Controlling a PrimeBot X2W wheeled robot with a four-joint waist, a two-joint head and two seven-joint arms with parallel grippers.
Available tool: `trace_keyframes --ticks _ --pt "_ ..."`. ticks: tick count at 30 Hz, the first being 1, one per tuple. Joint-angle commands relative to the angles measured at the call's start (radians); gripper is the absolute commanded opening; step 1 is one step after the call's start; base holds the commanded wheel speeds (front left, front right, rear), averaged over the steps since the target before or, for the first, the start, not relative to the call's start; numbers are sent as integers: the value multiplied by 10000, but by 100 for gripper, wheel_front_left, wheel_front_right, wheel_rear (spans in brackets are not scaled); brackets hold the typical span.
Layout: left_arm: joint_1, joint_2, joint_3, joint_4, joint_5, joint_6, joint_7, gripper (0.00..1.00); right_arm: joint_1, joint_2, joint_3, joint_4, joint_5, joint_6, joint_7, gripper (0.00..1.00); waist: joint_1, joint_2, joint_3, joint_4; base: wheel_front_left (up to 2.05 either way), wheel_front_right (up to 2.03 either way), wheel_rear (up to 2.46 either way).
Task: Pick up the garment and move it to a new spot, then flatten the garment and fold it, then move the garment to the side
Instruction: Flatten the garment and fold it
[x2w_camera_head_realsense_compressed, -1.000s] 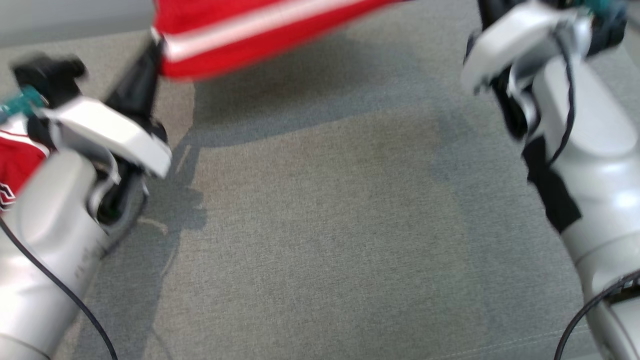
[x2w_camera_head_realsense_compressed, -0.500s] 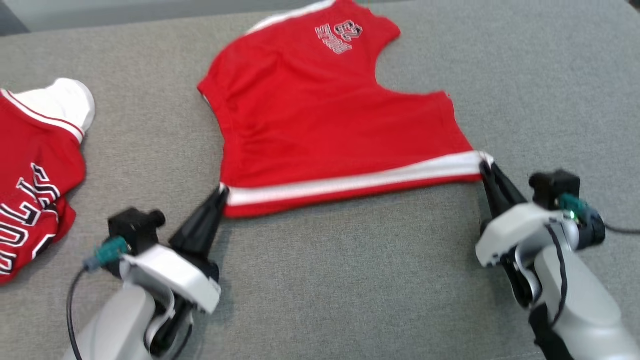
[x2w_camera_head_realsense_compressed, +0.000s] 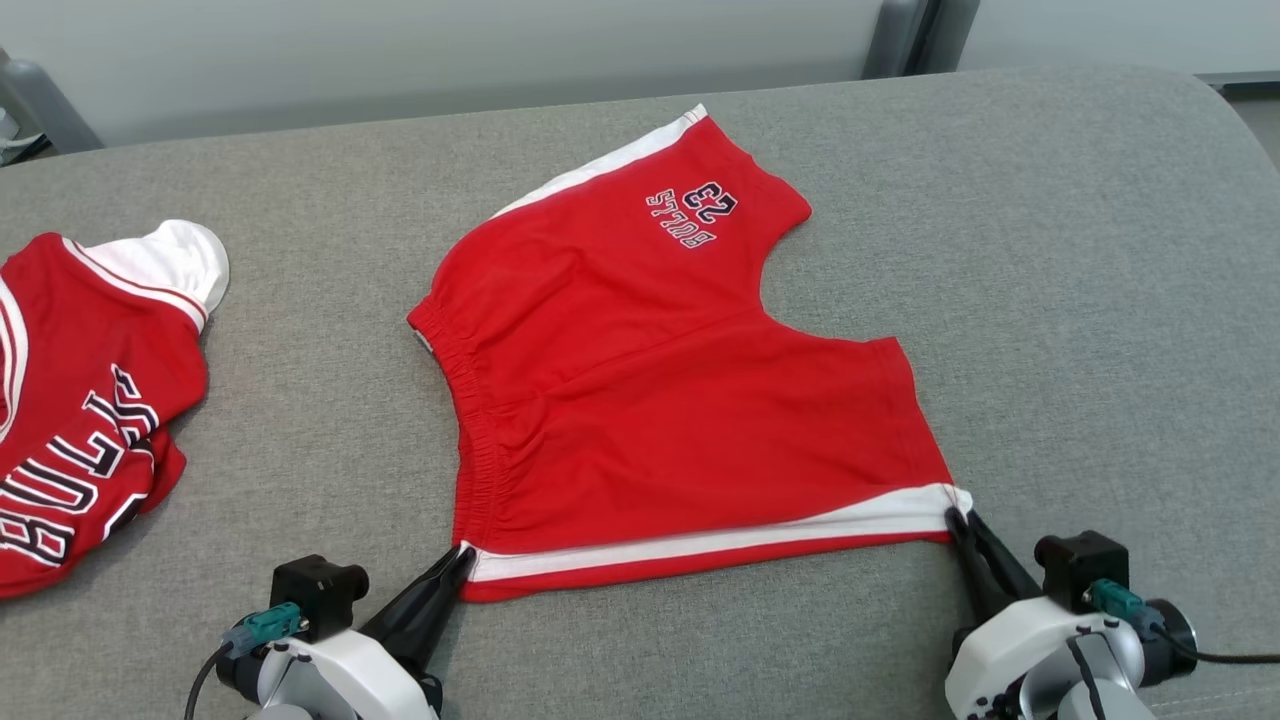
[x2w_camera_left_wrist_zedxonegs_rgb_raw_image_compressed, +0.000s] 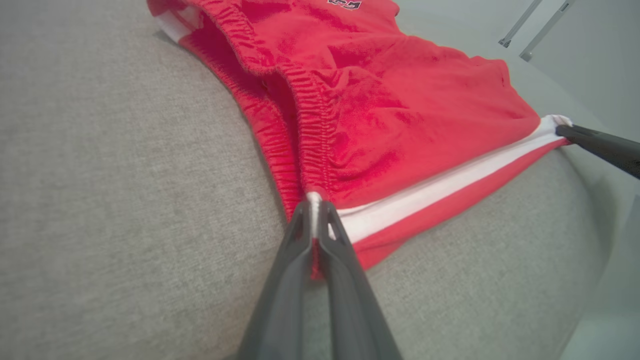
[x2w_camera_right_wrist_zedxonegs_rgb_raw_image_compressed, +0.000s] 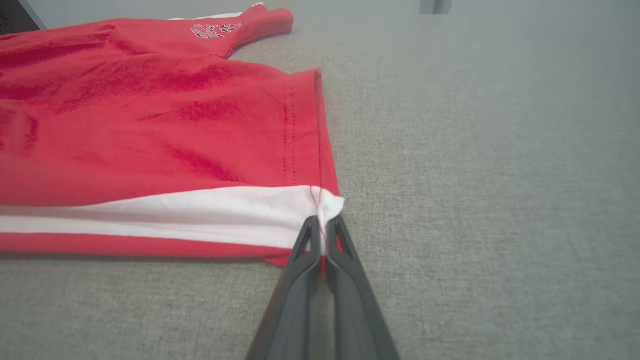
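Note:
The garment (x2w_camera_head_realsense_compressed: 660, 390) is a pair of red shorts with white side stripes and a small number print, spread flat on the grey cushion (x2w_camera_head_realsense_compressed: 1050, 300). My left gripper (x2w_camera_head_realsense_compressed: 462, 553) is shut on its near left corner at the waistband end, seen close up in the left wrist view as the gripper (x2w_camera_left_wrist_zedxonegs_rgb_raw_image_compressed: 314, 200) pinching the white stripe of the shorts (x2w_camera_left_wrist_zedxonegs_rgb_raw_image_compressed: 380, 115). My right gripper (x2w_camera_head_realsense_compressed: 955, 515) is shut on the near right corner at the leg hem, where the right wrist view shows the gripper (x2w_camera_right_wrist_zedxonegs_rgb_raw_image_compressed: 322, 222) clamping the white band of the shorts (x2w_camera_right_wrist_zedxonegs_rgb_raw_image_compressed: 150, 130).
A second red jersey (x2w_camera_head_realsense_compressed: 80, 400) with white trim and black lettering lies crumpled at the far left of the cushion. The cushion's back edge meets a pale wall (x2w_camera_head_realsense_compressed: 450, 50). Bare grey fabric stretches to the right of the shorts.
The head camera has tilted up, so the whole picture shifted. The shorts went from hanging blurred at the top to lying flat on the cushion, both grippers still pinching the near corners.

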Motion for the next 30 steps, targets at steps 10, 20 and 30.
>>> trace_keyframes --ticks 10,20,30 --pt "-101 340 172 477 -464 2 -131 0 449 113 51 -71 -177 -38 -62 0 0 -1 5 -176 0 0 0" --pt "-238 416 -306 1022 -766 2 -131 0 373 159 59 152 -165 -38 -62 0 0 -1 -67 -212 0 0 0" --pt "-187 145 279 1243 -748 2 -131 100 409 141 -539 -275 -429 -38 -62 100 0 -1 -335 -45 0 0 0"
